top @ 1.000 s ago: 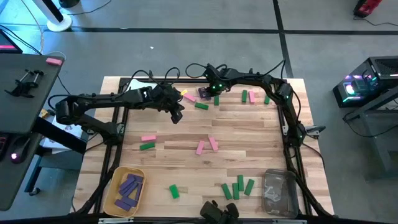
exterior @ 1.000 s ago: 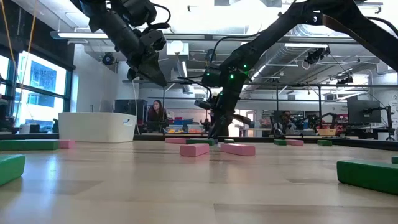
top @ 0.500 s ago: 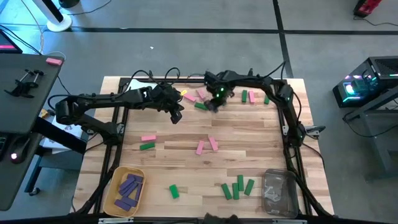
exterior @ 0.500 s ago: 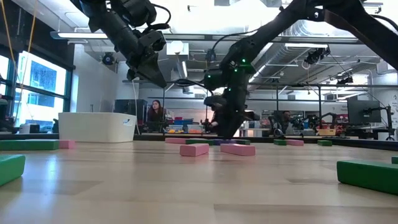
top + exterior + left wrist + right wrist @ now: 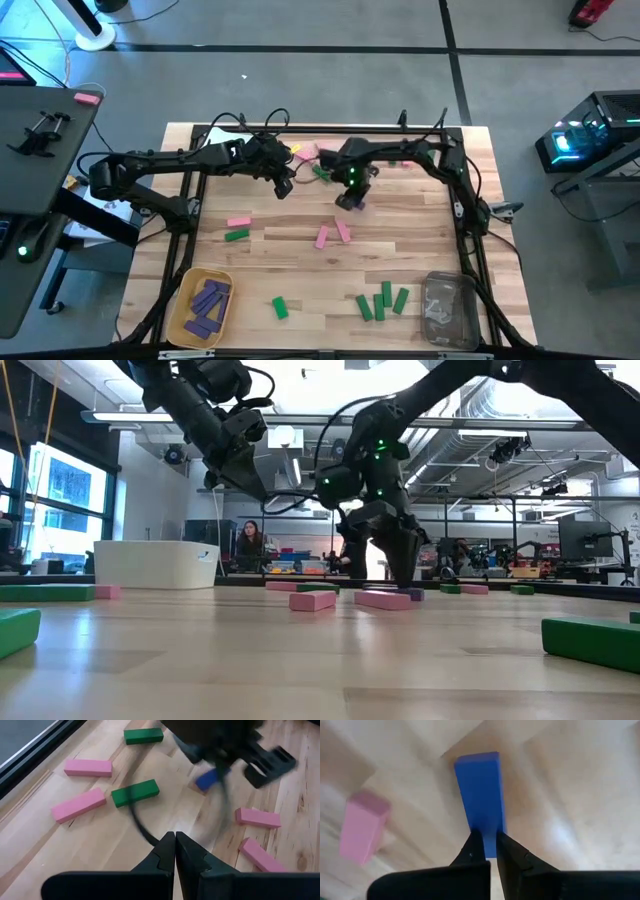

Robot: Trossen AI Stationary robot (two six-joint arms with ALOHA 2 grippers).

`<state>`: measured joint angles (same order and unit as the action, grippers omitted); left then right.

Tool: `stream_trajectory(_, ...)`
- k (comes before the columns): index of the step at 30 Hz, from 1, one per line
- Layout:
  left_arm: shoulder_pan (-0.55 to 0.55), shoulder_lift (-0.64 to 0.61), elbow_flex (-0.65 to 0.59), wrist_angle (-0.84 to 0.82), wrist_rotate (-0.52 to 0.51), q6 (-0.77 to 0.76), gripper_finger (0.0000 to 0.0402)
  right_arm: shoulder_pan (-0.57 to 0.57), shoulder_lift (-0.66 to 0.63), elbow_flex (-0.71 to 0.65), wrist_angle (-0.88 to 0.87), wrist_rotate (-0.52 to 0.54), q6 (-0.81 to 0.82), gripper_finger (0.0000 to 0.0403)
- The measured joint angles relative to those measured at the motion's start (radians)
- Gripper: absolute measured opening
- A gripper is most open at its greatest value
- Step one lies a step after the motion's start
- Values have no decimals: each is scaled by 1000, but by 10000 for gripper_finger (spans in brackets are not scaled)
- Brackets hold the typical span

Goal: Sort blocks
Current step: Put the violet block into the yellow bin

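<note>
My right gripper (image 5: 350,196) is over the table's middle, far of two pink blocks (image 5: 332,235), and is shut on a purple block (image 5: 480,795); the left wrist view shows the same block (image 5: 209,779) in blue. My left gripper (image 5: 285,186) hovers shut to the right gripper's left, well above the wood (image 5: 250,485). Pink and green blocks (image 5: 135,793) lie flat on the table. Several green blocks (image 5: 384,300) lie near the near edge. A yellow bin (image 5: 186,283) at the near left holds purple blocks (image 5: 207,303). My right gripper pinches the purple block by one end (image 5: 486,837) between its two fingers (image 5: 472,849). They come from above, slanting down, and stand across the block's length. The block sticks out sideways from the fingertips, level with the table, and I cannot tell whether its far end touches the wood.
A clear bin (image 5: 448,308) sits at the near right corner. A white bin (image 5: 155,564) stands at the far left. More pink and green blocks (image 5: 300,155) lie by the far edge between the arms. Bare wood lies between the middle pink blocks and the near row.
My right gripper has travelled from the far edge toward the table's middle and near side, carrying the purple block away from where it lay among the far blocks. My left gripper has kept still.
</note>
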<state>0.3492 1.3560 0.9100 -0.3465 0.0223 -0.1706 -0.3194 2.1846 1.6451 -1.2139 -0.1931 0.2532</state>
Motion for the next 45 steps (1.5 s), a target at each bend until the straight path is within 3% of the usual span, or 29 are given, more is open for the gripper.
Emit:
stream_trajectory(9, 0, 1, 1, 1, 1, 43, 0, 35, -238, 0, 14, 69, 61, 0)
stream_trajectory(13, 0, -1, 1, 2, 2, 44, 0, 71, -311, -1, 3, 68, 11, 0)
stream_trajectory(20, 0, 0, 1, 5, 2, 44, 0, 143, -323, -8, 123, 70, -38, 4)
stream_trajectory(24, 0, 0, 1, 2, 4, 44, 0, 146, -302, -47, 189, 59, -13, 38)
stream_trajectory(30, 0, 0, 1, 8, 29, 53, 0, 151, -297, -176, 286, 65, -37, 139)
stream_trajectory(35, 4, -1, 12, 9, 29, 89, 0, 181, -297, -282, 401, 245, -180, 208)
stream_trajectory(39, 16, -2, 23, 8, 28, 103, 0, 183, -297, -343, 473, 288, -155, 223)
stream_trajectory(45, 38, -2, 26, 8, 31, 104, 0, 169, -298, -416, 513, 200, -47, 222)
